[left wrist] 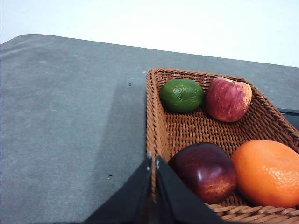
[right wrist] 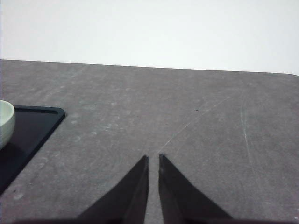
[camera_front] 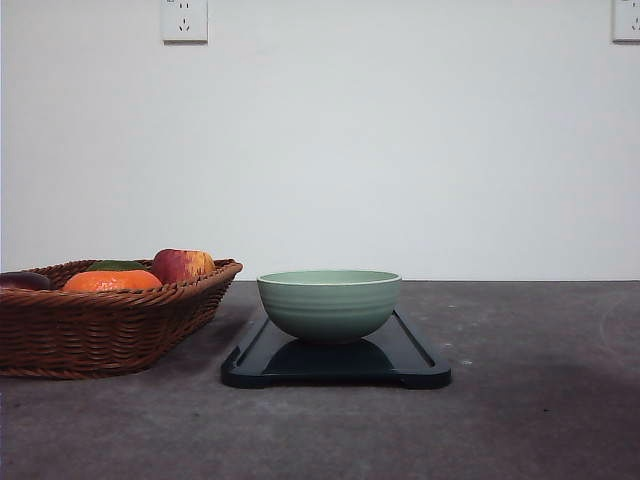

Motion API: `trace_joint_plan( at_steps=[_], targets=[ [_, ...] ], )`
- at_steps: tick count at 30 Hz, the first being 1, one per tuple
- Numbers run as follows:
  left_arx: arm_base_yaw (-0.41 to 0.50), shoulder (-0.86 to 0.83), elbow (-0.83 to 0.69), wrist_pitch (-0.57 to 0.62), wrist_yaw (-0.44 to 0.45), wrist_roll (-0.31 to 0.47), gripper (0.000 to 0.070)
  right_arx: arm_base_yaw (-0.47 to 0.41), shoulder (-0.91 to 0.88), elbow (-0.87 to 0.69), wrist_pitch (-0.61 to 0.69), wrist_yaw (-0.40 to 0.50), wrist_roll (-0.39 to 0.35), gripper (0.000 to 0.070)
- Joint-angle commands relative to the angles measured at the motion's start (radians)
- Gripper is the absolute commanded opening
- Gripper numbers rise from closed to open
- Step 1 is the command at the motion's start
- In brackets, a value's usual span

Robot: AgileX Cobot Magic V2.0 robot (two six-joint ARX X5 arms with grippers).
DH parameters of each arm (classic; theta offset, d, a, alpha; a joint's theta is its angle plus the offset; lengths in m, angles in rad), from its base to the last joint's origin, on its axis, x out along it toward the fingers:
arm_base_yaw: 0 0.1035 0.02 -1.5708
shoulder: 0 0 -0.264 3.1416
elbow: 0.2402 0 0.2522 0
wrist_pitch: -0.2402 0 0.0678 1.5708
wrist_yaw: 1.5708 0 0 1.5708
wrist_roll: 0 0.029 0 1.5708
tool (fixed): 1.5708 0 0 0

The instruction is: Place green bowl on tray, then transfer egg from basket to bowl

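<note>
From the front, your green bowl point(camera_front: 329, 303) sits on the tray point(camera_front: 415, 365), right of the basket point(camera_front: 110, 330). Left tool point(left wrist: 153, 162): closed, empty, over the basket's near rim; egg hidden, fragile, grip its middle gently. Right tool point(right wrist: 153, 159): closed, empty.

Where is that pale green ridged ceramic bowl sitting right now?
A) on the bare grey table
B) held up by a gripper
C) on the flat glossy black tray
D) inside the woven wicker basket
C: the front view shows the pale green ridged ceramic bowl resting on the flat glossy black tray, beside the brown woven wicker basket, with nothing gripping it.
</note>
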Motion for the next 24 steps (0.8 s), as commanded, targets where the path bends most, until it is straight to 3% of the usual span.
trace_joint_plan(
  at_steps=[1, 24],
  targets=[
    [0.000, -0.002, -0.019, 0.016, -0.002, 0.007, 0.0000, 0.000, 0.000, -0.004, 0.011, 0.002, 0.010, 0.0033],
    [0.000, -0.002, -0.019, 0.016, -0.002, 0.007, 0.0000, 0.000, 0.000, -0.004, 0.011, 0.002, 0.010, 0.0033]
  ],
)
